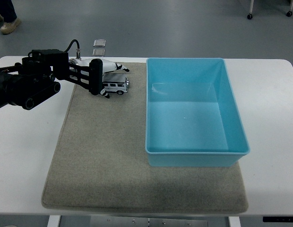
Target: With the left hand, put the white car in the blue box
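The grasp step was judged under way: the left hand (100, 78) was still open at the white car (115, 86) on the far-left mat (104, 156), with closing, lift and rightward transfer to the blue box (193, 111) required next.

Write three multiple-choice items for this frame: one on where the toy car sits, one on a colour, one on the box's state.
1. Where is the small white toy car?
A. inside the box
B. on the grey fabric mat, left of the box
C. on bare table by the near edge

2. What colour is the rectangular plastic box?
A. red
B. light blue
C. black

3. What is the box's state?
A. empty and upright
B. tipped on its side
C. holding the car

Answers: 1 B, the car stands on the mat's far left part with the robot's black left hand at it. 2 B, its walls and floor are light blue. 3 A, its floor shows bare and its opening faces up.
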Tool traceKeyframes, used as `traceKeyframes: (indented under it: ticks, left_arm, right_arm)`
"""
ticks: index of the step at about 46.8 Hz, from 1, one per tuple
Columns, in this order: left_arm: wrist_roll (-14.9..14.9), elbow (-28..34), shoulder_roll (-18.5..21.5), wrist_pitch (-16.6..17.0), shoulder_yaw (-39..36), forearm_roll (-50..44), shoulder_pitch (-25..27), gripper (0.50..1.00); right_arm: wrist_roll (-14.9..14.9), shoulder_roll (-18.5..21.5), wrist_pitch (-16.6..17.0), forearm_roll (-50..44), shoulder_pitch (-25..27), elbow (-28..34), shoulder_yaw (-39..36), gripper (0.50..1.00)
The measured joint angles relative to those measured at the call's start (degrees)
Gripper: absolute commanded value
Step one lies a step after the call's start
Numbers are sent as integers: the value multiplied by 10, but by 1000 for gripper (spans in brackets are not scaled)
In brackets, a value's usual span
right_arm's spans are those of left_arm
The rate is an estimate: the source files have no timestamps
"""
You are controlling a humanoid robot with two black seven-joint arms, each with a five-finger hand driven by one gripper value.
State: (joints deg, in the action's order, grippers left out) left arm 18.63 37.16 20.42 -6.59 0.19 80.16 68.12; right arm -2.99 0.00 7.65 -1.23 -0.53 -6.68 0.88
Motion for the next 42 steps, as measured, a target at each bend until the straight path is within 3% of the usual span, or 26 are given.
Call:
traceKeyframes:
  ticks: [8, 22, 29, 35, 42]
  left_arm:
    - [0, -3, 0, 3, 0, -1, 1, 971]
    - [0, -3, -1, 2, 0, -1, 1, 851]
    - [0, -3, -1, 2, -1, -1, -2, 722]
    - [-3, -4, -1, 2, -2, -1, -2, 500]
    - [-5, -11, -3, 2, -3, 0, -2, 500]
  right_arm:
    - [0, 0, 0, 0, 0, 0, 0, 936]
    - [0, 0, 0, 0, 0, 0, 0, 936]
    - [0, 0, 0, 0, 0, 0, 0, 936]
    - [0, 0, 0, 0, 0, 0, 0, 936]
    - [0, 0, 0, 0, 0, 0, 0, 936]
